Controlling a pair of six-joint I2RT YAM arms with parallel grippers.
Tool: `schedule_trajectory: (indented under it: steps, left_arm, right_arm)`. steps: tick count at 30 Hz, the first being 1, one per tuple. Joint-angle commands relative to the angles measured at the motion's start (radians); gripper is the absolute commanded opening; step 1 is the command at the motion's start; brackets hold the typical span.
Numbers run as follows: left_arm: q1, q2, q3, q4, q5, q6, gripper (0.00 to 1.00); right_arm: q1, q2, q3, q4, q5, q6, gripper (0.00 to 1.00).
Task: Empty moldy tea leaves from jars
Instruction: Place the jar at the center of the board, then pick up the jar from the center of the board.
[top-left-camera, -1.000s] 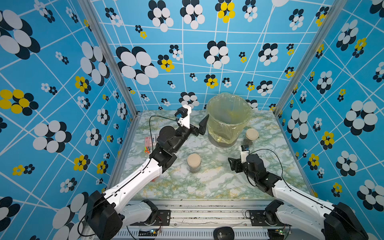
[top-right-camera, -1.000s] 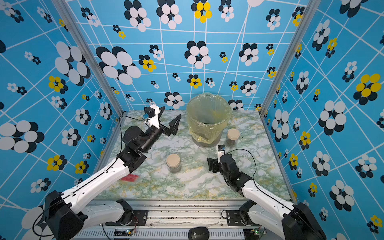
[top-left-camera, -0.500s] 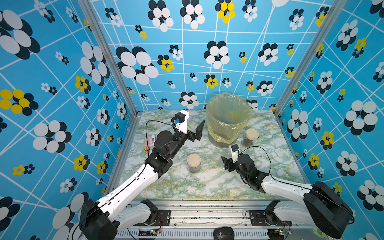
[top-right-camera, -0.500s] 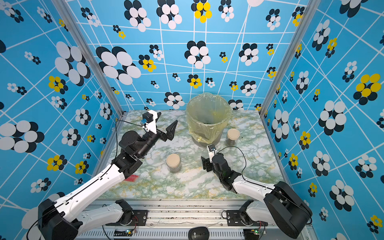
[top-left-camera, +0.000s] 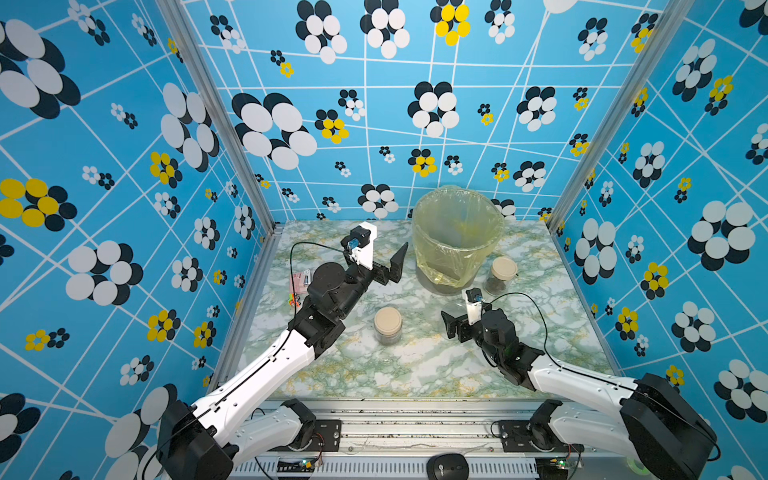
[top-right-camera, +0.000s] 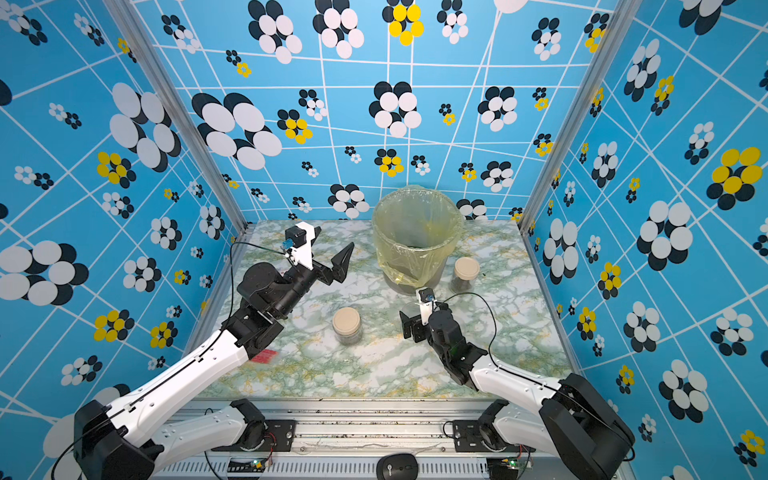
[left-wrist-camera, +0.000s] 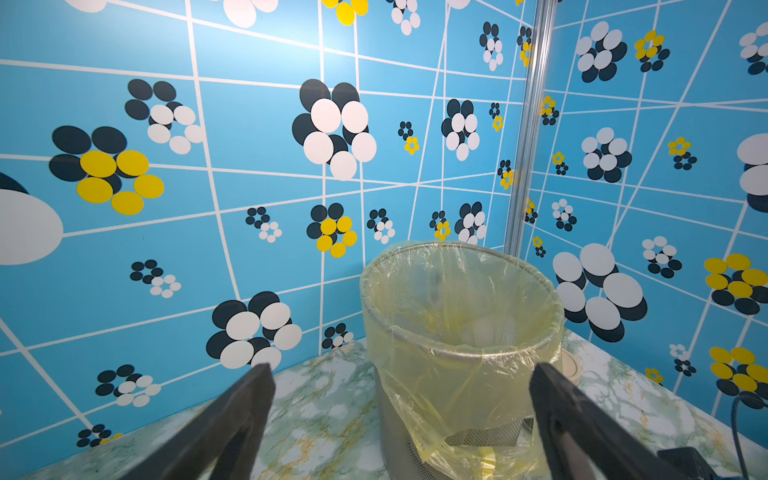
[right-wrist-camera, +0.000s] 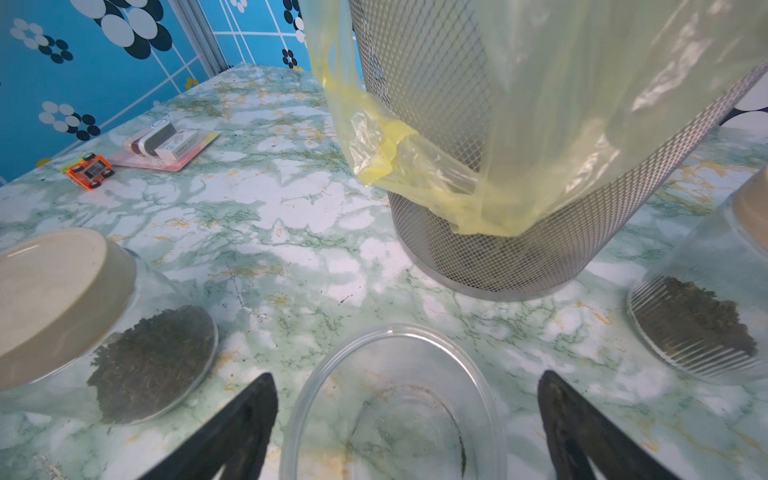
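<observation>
Right gripper (right-wrist-camera: 405, 376) spread astride empty jar (right-wrist-camera: 395, 411); left gripper (left-wrist-camera: 401, 368) spread near bin (left-wrist-camera: 465, 353).

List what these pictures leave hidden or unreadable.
Contents of the wire-mesh bin lined with a yellow bag: veiled by bag and mesh in every view.
Small clear open jar: cut off by the right wrist picture's edge; in both top views faint, behind the right gripper.
Clear beige-lidded jar beside the bin: cut off likewise.
Print on the flat pink package: too small, right wrist view.

Marbled table (top-left-camera: 415, 374), bin (top-left-camera: 455, 245) at one o'clock, lidded jar (top-left-camera: 387, 326) centre, second lidded jar (top-left-camera: 500, 274) two, open jar (right-wrist-camera: 395, 407) three, packet (top-left-camera: 300, 280), toy car (top-left-camera: 293, 299) nine.
</observation>
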Motion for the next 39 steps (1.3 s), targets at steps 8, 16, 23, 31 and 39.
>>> schedule_trajectory:
  steps: [8,16,23,31,39]
  left_arm:
    - [0.008,-0.069,-0.012,-0.098,-0.060,0.005,0.99]
    - [0.009,-0.145,0.014,-0.273,-0.125,-0.056,0.99]
    - [0.000,-0.237,0.065,-0.490,-0.115,-0.043,0.99]
    - [0.000,-0.390,0.036,-0.650,-0.104,0.030,0.99]
    - [0.001,-0.504,-0.012,-0.734,-0.104,0.079,0.99]
  right_arm:
    - [0.005,-0.187,0.136,-0.382,-0.107,-0.025,0.99]
    - [0.034,-0.177,0.359,-0.662,-0.283,-0.051,0.99]
    - [0.115,0.010,0.592,-0.824,-0.330,-0.121,0.99]
    - [0.154,0.257,0.804,-0.938,-0.380,-0.147,0.99]
    - [0.195,0.447,0.949,-1.005,-0.412,-0.166,0.99]
